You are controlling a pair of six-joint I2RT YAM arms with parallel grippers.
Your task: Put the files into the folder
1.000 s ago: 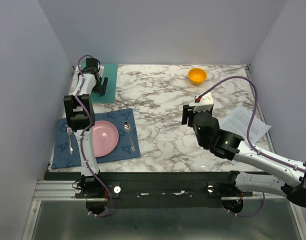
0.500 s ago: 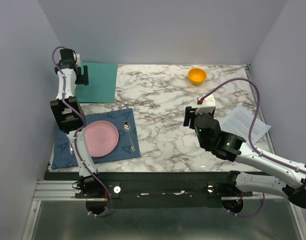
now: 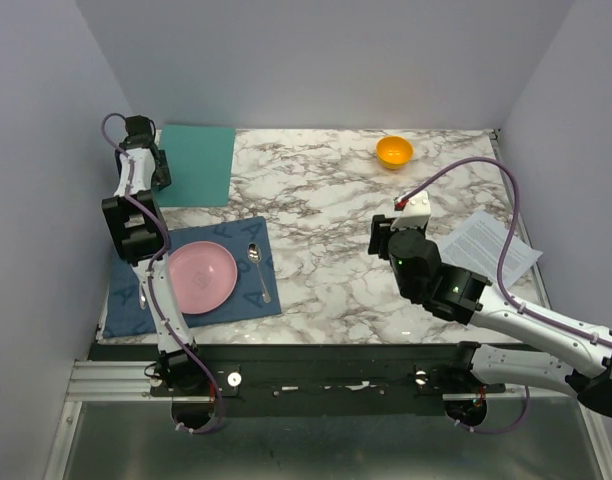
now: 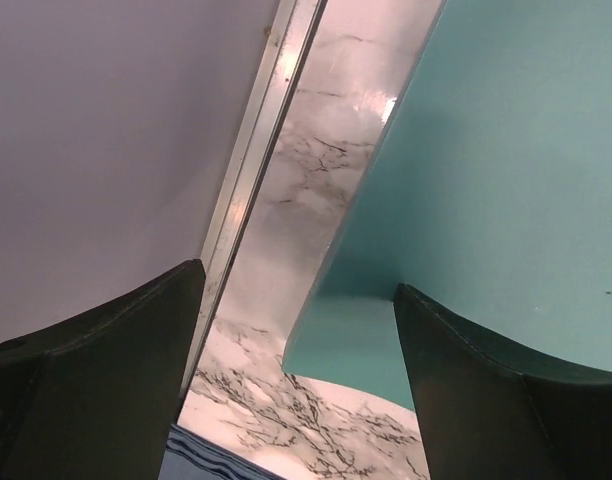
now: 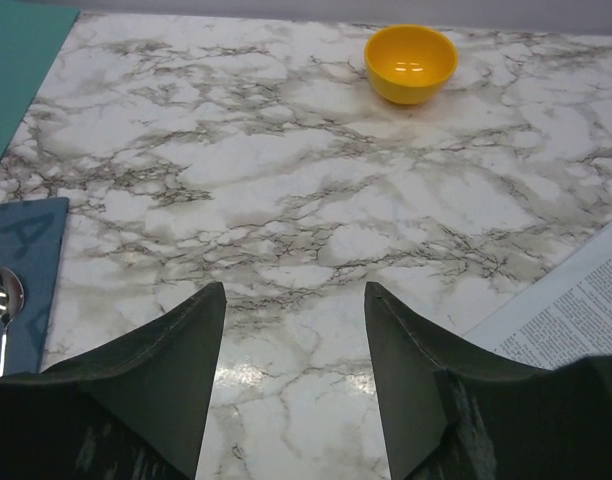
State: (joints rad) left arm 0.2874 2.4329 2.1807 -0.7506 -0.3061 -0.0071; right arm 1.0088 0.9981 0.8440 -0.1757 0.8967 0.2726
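The teal folder (image 3: 198, 165) lies flat and closed at the table's far left corner. My left gripper (image 3: 158, 172) hangs open at its left edge. In the left wrist view the folder (image 4: 506, 180) has its near left corner between the spread fingers (image 4: 298, 290), and nothing is held. The files (image 3: 491, 245) are white printed sheets lying on the right side of the table. My right gripper (image 3: 378, 234) is open above bare marble left of them. The right wrist view catches only a corner of the files (image 5: 576, 310) beside the right finger; the gripper (image 5: 294, 288) is empty.
A dark blue placemat (image 3: 191, 280) at the near left carries a pink plate (image 3: 201, 277), a spoon (image 3: 257, 268) and a fork (image 3: 139, 280). An orange bowl (image 3: 394, 151) stands at the back. The left wall runs close beside my left gripper.
My left gripper has swung from above the folder out to its left edge. The right arm has hardly moved.
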